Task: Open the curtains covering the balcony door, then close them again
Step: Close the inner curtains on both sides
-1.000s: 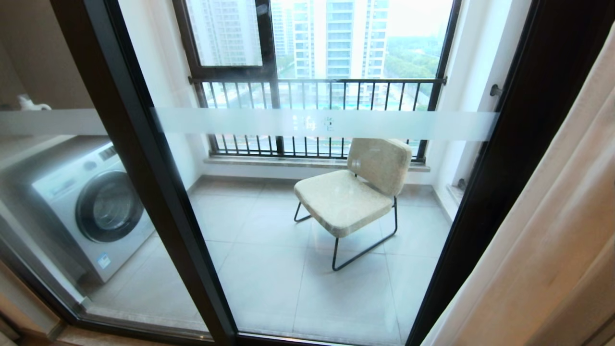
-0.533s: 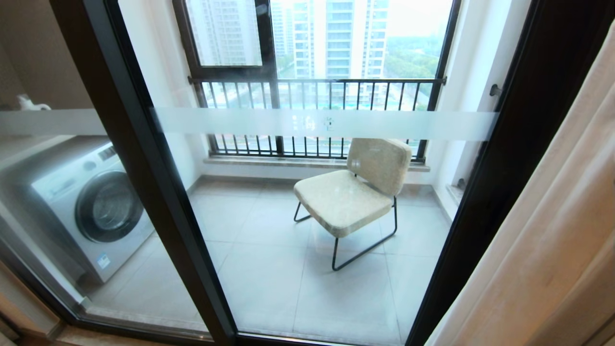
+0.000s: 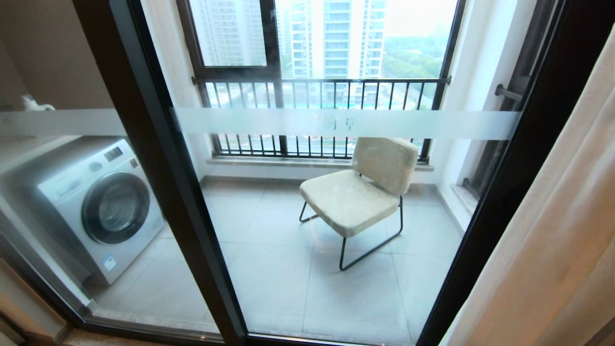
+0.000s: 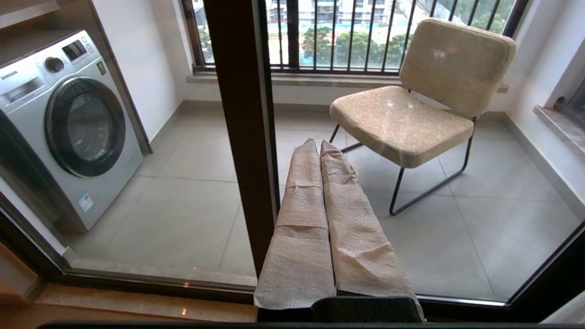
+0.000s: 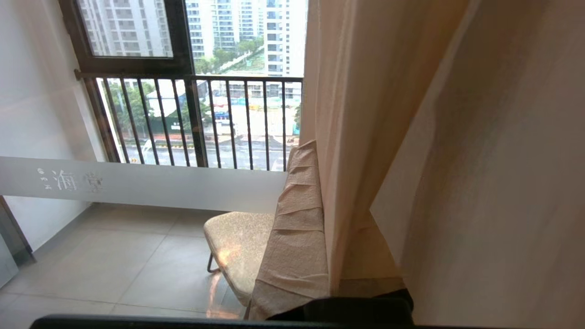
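The balcony door (image 3: 158,158), glass in thick black frames with a frosted strip (image 3: 408,124) across it, stands uncovered. The cream-beige pleated curtains (image 3: 552,240) hang bunched at the right edge of the head view. Neither gripper shows in that view. In the right wrist view my right gripper (image 5: 322,155) is shut on the curtains' (image 5: 457,137) leading edge. One padded finger (image 5: 297,228) shows on the glass side and the other is hidden behind the fabric. My left gripper (image 4: 318,144) is shut on nothing, its padded fingers together, pointing at the glass just right of the door's black middle post (image 4: 242,114).
Behind the glass a beige chair (image 3: 355,197) on a black wire frame stands on the tiled balcony floor. A washing machine (image 3: 101,206) sits at the left. A black-framed window with railing bars (image 3: 317,91) lies beyond.
The whole head picture has shifted slightly to the right, so the camera has moved. The curtains still hang at the right edge.
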You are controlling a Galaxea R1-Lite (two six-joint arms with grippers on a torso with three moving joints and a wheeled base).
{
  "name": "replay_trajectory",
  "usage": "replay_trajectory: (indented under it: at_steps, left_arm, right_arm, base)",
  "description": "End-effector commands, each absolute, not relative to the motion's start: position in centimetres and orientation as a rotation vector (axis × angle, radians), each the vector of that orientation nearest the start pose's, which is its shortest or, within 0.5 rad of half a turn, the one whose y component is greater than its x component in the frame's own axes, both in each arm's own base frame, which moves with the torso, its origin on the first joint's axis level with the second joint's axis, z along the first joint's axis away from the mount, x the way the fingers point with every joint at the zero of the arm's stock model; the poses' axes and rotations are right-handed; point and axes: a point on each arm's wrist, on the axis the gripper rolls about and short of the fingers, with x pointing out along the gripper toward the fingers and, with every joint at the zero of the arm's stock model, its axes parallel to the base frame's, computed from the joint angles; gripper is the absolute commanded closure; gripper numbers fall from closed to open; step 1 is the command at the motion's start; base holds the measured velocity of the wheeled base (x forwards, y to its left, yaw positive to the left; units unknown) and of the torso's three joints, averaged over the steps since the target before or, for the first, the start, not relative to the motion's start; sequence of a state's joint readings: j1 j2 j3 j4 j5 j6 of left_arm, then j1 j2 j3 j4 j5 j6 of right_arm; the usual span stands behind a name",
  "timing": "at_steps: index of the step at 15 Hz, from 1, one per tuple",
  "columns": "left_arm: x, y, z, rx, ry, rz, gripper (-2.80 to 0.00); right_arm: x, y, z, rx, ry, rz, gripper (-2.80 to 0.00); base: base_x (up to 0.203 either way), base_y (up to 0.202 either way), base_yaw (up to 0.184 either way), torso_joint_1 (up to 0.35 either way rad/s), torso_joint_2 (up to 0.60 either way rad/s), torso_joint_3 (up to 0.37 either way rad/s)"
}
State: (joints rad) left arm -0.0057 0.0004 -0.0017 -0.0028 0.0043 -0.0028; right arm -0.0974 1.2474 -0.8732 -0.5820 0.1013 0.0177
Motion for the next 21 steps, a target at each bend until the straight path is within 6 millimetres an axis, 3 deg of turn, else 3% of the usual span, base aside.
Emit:
replay_trajectory:
  at_steps: [1,8,21]
  left_arm:
    - [-2.3,0.0,7.6,-0.003,-0.005,-0.002,0.00]
    - [-2.3,0.0,7.6,-0.003,-0.005,-0.002,0.00]
    - [-2.3,0.0,7.6,-0.002,-0.005,-0.002,0.00]
  right_arm:
    - [19.6,-1.7,31.1,-0.004,-0.205,0.006,0.00]
    - [20.0,-1.7,31.0,-0.003,-0.195,0.008,0.00]
    - [23.2,-1.4,31.3,-0.039,-0.182,0.031,0.00]
  base:
    - [0.000,0.189,0.000,0.003,0.00,-0.001]
    - [0.000,0.194,0.000,0.002,0.00,0.001]
    - [0.000,0.191,0.000,0.005,0.00,0.001]
